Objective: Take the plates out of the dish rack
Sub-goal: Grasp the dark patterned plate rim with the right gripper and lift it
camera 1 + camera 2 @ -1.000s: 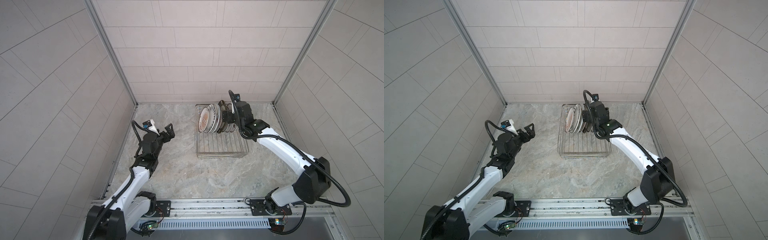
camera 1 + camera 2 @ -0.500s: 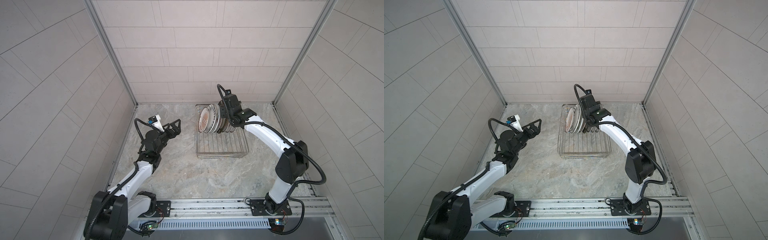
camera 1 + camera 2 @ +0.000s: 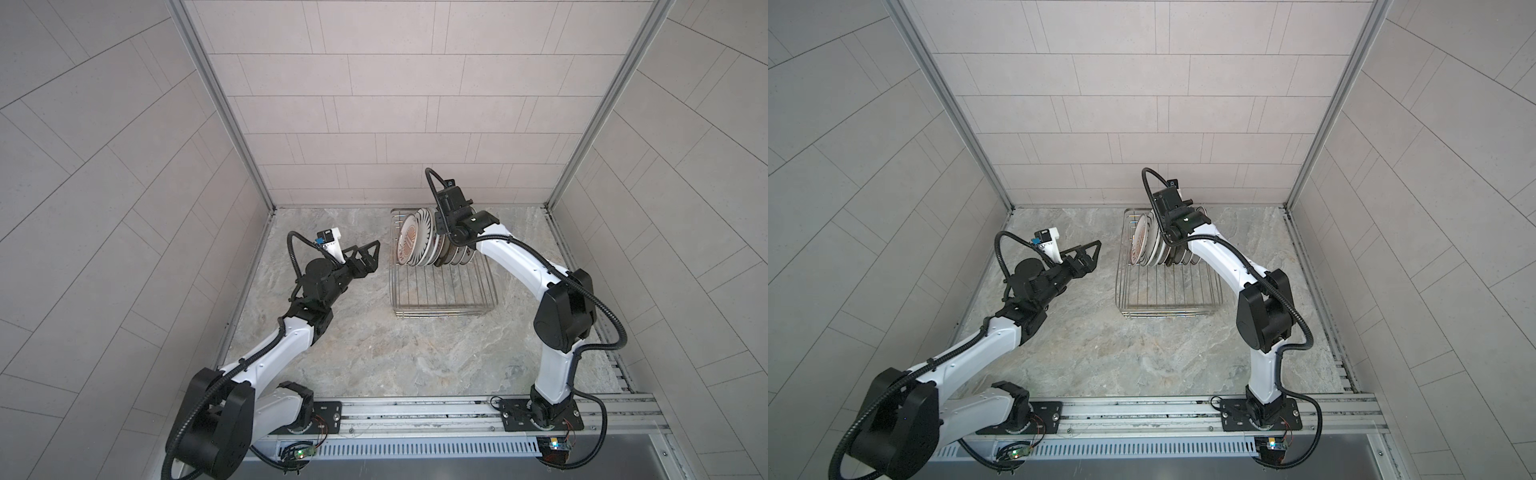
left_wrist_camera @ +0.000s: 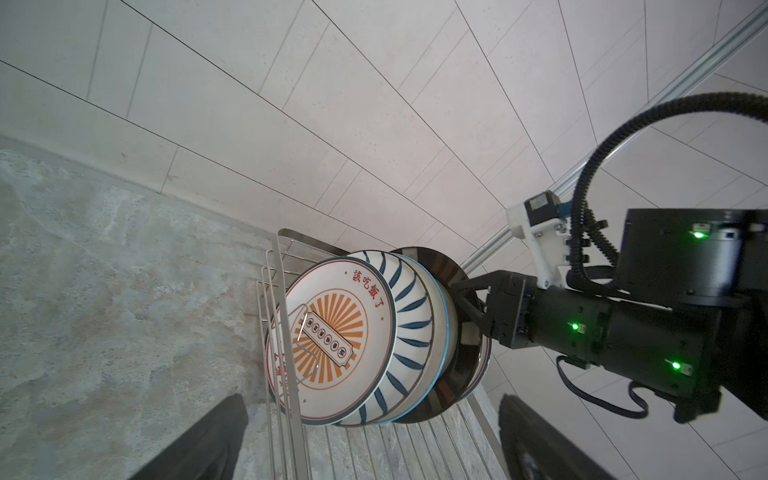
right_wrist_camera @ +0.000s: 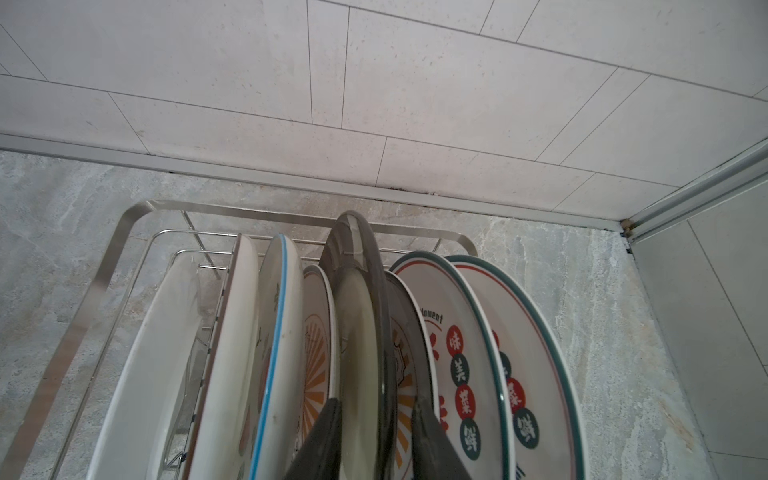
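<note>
The dish rack (image 3: 444, 311) (image 3: 1167, 311) stands at the back of the marble floor, with several plates (image 3: 409, 245) (image 3: 1139, 241) upright in its far half. My right gripper (image 5: 376, 403) (image 4: 461, 303) reaches down over a brown-rimmed beige plate (image 5: 357, 316) (image 4: 440, 266) in mid-row. Its fingers straddle that rim: one lies against the beige face, while a thin slit shows beside the other. My left gripper (image 3: 370, 255) (image 3: 1090, 255) (image 4: 370, 399) hovers open and empty, left of the rack, facing an orange-sunburst plate (image 4: 332, 332) and a blue-stroked one (image 4: 411, 316).
Two plates with red and green characters (image 5: 457, 353) stand on one side of the straddled plate. A smaller sunburst plate (image 5: 318, 332) and a blue-edged one (image 5: 278, 316) stand on the other. The back wall runs close behind the rack (image 5: 124, 232). The rack's near half holds only bare wires.
My right gripper slid along the row from its right end to the middle, and its jaws narrowed around the brown-rimmed plate. My left gripper came closer to the rack, still open.
</note>
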Available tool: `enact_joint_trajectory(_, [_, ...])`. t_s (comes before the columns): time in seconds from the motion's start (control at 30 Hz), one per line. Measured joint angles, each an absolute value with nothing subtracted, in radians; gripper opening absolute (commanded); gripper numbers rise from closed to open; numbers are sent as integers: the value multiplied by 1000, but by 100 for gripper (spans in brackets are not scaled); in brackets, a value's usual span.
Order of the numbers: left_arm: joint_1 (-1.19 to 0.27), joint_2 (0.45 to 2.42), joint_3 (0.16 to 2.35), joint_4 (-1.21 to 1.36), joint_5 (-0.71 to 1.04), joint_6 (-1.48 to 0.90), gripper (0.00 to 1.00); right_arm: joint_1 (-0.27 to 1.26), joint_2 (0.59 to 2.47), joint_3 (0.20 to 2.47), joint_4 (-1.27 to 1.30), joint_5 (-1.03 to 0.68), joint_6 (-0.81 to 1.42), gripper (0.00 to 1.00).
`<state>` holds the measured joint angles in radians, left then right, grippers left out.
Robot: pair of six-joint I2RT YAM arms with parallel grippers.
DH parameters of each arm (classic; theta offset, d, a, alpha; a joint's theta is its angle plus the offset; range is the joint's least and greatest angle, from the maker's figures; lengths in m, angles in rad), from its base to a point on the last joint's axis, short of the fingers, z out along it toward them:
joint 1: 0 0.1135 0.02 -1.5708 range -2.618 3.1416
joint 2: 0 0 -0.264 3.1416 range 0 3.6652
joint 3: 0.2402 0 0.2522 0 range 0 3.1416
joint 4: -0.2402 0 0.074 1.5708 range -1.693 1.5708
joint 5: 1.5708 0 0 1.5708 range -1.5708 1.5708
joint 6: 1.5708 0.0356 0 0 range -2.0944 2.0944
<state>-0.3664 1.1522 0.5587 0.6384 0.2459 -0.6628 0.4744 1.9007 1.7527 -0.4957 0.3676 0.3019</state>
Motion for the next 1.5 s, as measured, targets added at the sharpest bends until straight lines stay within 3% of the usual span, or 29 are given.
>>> enact_joint_trajectory(0.23, [-406,1174,583,638,265,-643,100,463,1945,1755,-499,374,326,18])
enact_joint_trajectory(0.43, [-437,1179,587,631,268,-619,100,459,1951,1762,-500,388,342,16])
enact_joint_trajectory(0.73, [-452,1181,587,630,243,-608,100,465,1953,1762,-505,432,340,0])
enact_joint_trajectory(1.5, [-453,1178,587,626,182,-574,100,553,1900,1760,-553,571,253,0])
